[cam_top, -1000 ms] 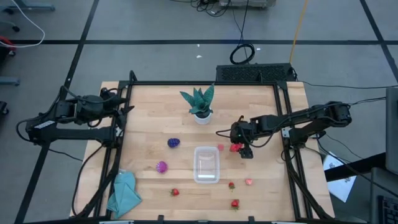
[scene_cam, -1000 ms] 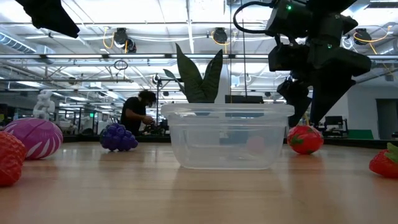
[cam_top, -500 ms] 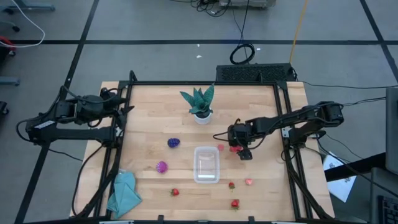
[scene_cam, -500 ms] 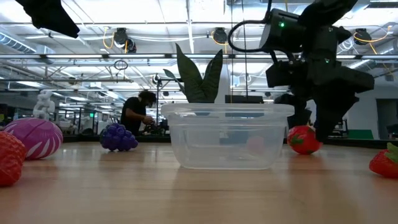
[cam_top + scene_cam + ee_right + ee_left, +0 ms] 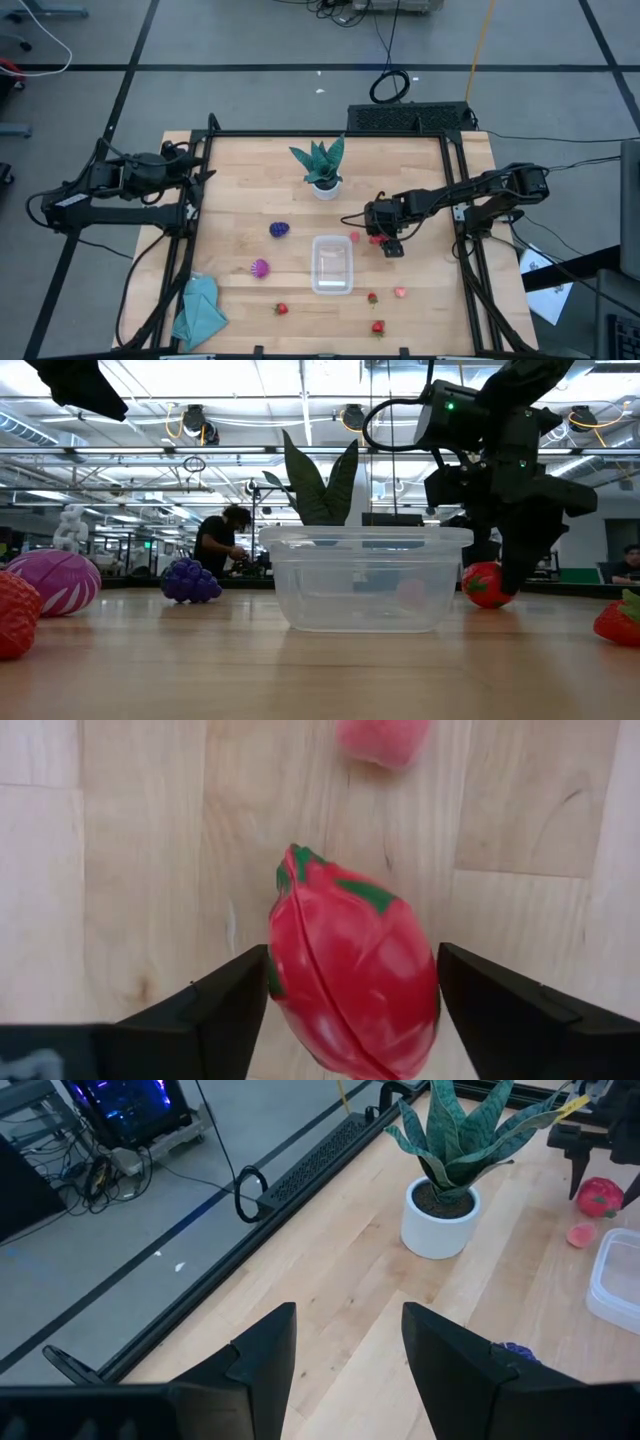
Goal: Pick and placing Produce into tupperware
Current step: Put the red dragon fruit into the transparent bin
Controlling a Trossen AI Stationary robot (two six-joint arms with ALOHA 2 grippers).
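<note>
— Where is your right pincer (image 5: pixel 350 1010), and why there?

— Low over the table, just right of the tub (image 5: pixel 332 264), with a finger (image 5: pixel 215 1010) on each side of a red strawberry (image 5: pixel 352 986). My fingers stand apart with the fruit between them. I see no gap on either side, so I judge both fingers to be against it. I hold the fruit across its width, probably so that closing would catch its fattest part.

— And your left pincer (image 5: pixel 345 1342)?

— Parked at the far left edge of the table, fingers a little apart, nothing between them. It only waits.

— What does the strawberry look like?

— Glossy red, plump, with a seam along its length and a green leafy cap at one end. It lies on its side on the wood. It looks hard and smooth, so I guess it could slip in a shallow grip.

— And the rest?

— A pale pink piece (image 5: pixel 354 237) lies just beside it, by the tub's far right corner. The tub is clear and looks empty. A purple fruit (image 5: pixel 279 229) and a magenta one (image 5: pixel 260 268) lie to its left, and small red ones lie along the near side.
</note>
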